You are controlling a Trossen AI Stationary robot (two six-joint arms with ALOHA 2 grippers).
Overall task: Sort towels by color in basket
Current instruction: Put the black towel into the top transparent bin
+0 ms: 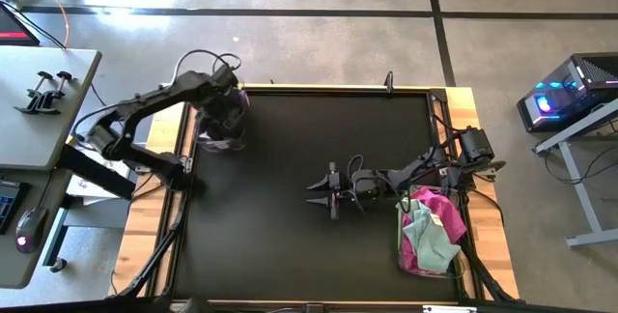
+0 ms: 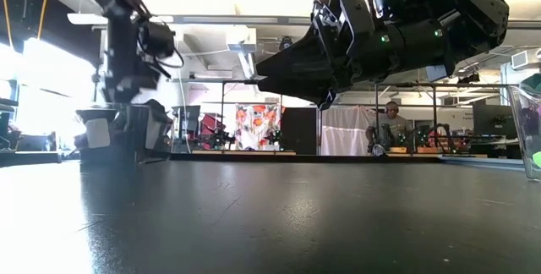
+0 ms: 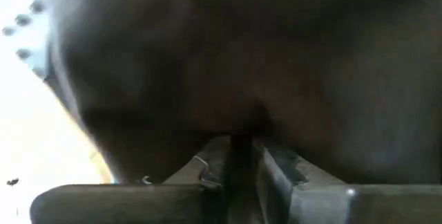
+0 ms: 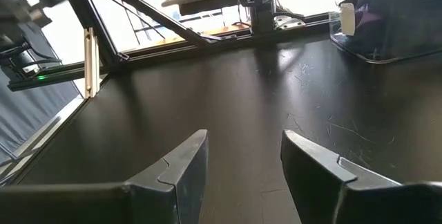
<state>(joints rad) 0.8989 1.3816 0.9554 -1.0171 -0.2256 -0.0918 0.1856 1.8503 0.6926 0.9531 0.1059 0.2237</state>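
Observation:
My left gripper (image 1: 224, 125) is lowered into a clear basket (image 1: 220, 139) at the table's far left. Purple and dark towels (image 4: 387, 16) lie in that basket. In the left wrist view a dark towel (image 3: 262, 72) fills the picture, and the gripper's fingers (image 3: 238, 158) stand almost together on it. My right gripper (image 1: 333, 189) hovers open above the bare middle of the table (image 4: 242, 137) and touches nothing. A second clear basket (image 1: 430, 231) at the right edge holds pink, magenta and mint towels (image 1: 433, 226). My left gripper comes from above, pointing down into the far-left basket, with its fingers (image 3: 214, 165) closed on dark cloth (image 3: 238, 131). The cloth fills the view, so I cannot tell which part or how many layers it holds. The towel rests among the others in the basket.
The black table mat (image 1: 290, 255) shows no loose towels. A metal frame (image 1: 319, 89) runs along the table's edges. A side table with a clamp (image 1: 43, 91) stands to the left. A person sits far behind the table (image 2: 390, 126).

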